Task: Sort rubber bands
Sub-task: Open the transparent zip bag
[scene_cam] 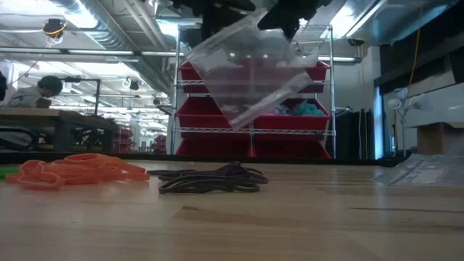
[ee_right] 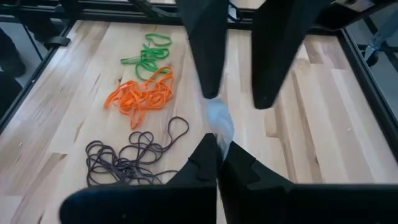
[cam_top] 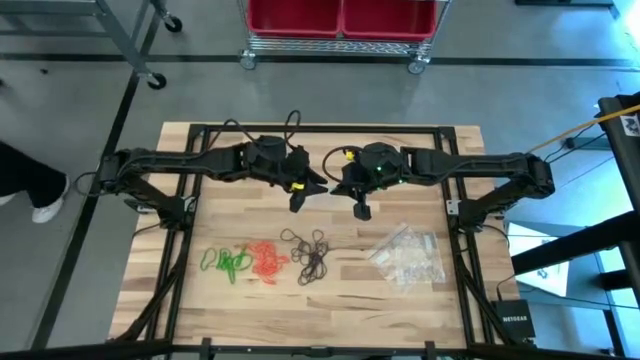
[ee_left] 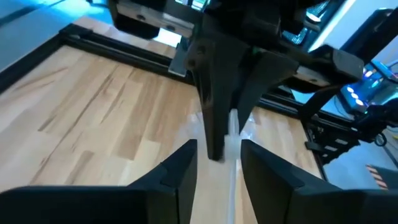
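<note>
Landmark for this report: the black rubber bands (cam_top: 308, 254), a loose tangle lying near the middle of the front half of the desk (cam_top: 200, 150).

Rubber bands: 3 colour groups lie flat on the desk in a row. The orange-red rubber bands (cam_top: 266, 259) sit just beside the black tangle on its left-arm side, apart from it. The green rubber bands (cam_top: 229, 262) lie beyond the orange-red ones, farther from the black tangle, their edge close against the orange-red group. The right wrist view shows the same order: green (ee_right: 148, 55), orange-red (ee_right: 140, 94), black (ee_right: 127, 158).

Bags: a heap of clear plastic bags (cam_top: 407, 258) rests on the desk on the right-arm side of the black tangle, well apart from it. 1 further clear plastic bag (scene_cam: 250, 69) hangs in the air above and behind the black tangle, tilted, clear of the desk.

Right gripper (cam_top: 362, 211): raised behind the black tangle, fingers (ee_right: 208, 165) pressed together on an edge of the hanging bag.

Left gripper (cam_top: 296, 200): raised beside the right gripper, behind the black tangle. Its fingers (ee_left: 179, 171) stand partly apart, 1 on each side of the bag's edge; contact with the bag cannot be told.
</note>
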Available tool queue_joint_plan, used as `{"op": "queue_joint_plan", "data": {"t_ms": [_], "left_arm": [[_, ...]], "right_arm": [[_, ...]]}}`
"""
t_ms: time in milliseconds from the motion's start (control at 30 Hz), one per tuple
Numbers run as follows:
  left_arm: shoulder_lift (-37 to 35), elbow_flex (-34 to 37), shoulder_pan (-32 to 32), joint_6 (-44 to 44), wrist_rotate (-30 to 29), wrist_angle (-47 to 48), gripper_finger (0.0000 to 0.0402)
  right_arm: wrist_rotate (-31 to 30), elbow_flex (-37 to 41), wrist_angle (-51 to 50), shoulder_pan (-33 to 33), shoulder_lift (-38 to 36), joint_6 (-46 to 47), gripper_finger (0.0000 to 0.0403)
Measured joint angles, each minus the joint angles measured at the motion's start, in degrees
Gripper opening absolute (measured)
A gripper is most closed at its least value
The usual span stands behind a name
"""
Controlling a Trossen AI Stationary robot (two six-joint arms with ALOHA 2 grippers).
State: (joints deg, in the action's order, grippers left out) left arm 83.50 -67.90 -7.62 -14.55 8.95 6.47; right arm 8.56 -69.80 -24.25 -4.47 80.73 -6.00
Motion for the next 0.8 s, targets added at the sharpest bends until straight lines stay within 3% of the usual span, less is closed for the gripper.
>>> {"op": "queue_joint_plan", "data": {"t_ms": [567, 800], "left_arm": [[1.3, 0.0, 0.1, 3.5, -1.2, -2.6, 0.0115], [1.3, 0.0, 0.1, 4.5, -1.2, -2.3, 0.0067]], "right_arm": [[0.0, 0.0, 1.6, 0.0, 0.0, 0.1, 0.0], [0.0, 0.0, 1.7, 0.0, 0.0, 0.1, 0.0]]}}
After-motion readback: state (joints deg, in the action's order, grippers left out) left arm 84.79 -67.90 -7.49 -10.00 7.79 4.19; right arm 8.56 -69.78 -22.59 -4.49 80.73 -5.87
